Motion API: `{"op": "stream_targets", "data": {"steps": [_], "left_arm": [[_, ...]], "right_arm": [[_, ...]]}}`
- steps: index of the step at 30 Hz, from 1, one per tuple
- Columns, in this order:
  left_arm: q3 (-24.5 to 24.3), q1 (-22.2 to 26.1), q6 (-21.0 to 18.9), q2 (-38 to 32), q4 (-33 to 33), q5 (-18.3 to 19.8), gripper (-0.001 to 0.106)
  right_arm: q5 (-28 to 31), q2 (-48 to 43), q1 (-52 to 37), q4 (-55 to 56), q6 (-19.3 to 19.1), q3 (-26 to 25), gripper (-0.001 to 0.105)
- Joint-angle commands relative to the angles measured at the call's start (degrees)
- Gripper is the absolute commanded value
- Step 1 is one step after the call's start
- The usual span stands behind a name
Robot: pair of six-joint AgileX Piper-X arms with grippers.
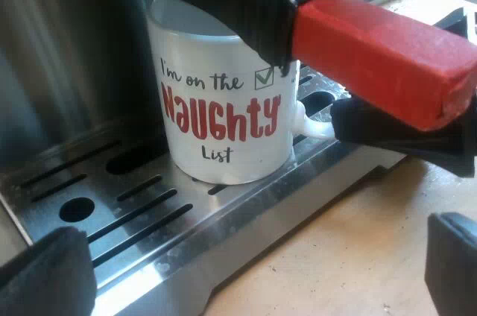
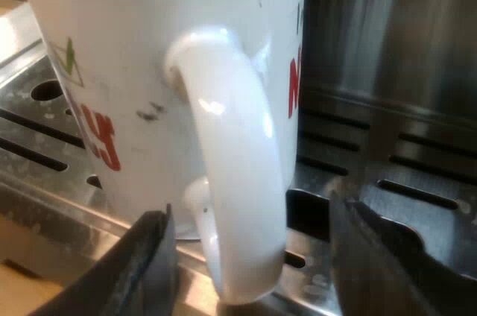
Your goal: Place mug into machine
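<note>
Mug [image 1: 223, 107] upright on slotted drip tray [image 1: 134, 219], apparently wooden tabletop [image 1: 335, 256] beneath.

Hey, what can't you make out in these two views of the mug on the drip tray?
Mug interior: left wrist view, the holder's red-ended handle covers the rim; right wrist view, cropped by the frame edge.
Mug's print, right wrist view: mostly hidden by the mug's own handle and curve.
Mug's base, right wrist view: partly behind the right end effector.

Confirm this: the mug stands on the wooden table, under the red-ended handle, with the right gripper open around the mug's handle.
Wrong in one point: the mug stands on the machine's slotted metal drip tray, not the wooden table, as the left wrist view shows. The rest holds.
</note>
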Motion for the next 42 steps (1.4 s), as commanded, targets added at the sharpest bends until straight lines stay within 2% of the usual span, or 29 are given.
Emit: {"op": "stream_targets", "data": {"steps": [1, 7, 15, 23, 30, 33, 35, 42], "left_arm": [[-0.23, -0.04, -0.88, -0.24, -1.48, 0.44, 0.091], [-0.23, -0.04, -0.88, -0.24, -1.48, 0.44, 0.091], [-0.23, -0.04, -0.88, -0.24, -1.48, 0.44, 0.091], [-0.23, -0.04, -1.04, -0.24, -1.48, 0.44, 0.091], [-0.23, -0.04, -1.04, -0.24, -1.48, 0.44, 0.091], [-0.23, -0.04, -1.04, -0.24, -1.48, 0.44, 0.091], [-0.52, -0.04, -0.86, -0.24, -1.48, 0.44, 0.091], [-1.4, -0.04, -0.86, -3.6, -0.78, 0.44, 0.091]], "right_arm": [[-0.92, 2.11, 0.02, -3.51, -0.15, -0.11, 0.05], [-1.07, 5.28, 0.02, -6.83, 0.13, -2.04, 0.05], [-1.22, 9.77, 0.02, -2.65, 0.94, -10.54, 0.05], [-2.72, 12.56, 0.02, -0.31, 1.12, -15.94, 0.05], [-2.42, 12.23, 0.02, -0.18, 1.12, -16.05, 0.05], [-0.74, 10.43, 0.15, 3.65, 1.66, -15.52, 0.05], [-0.27, 8.26, 0.15, 7.5, 3.59, -14.38, 0.05], [-0.15, -0.26, 1.35, 9.96, 3.52, -7.32, 0.05]]}}
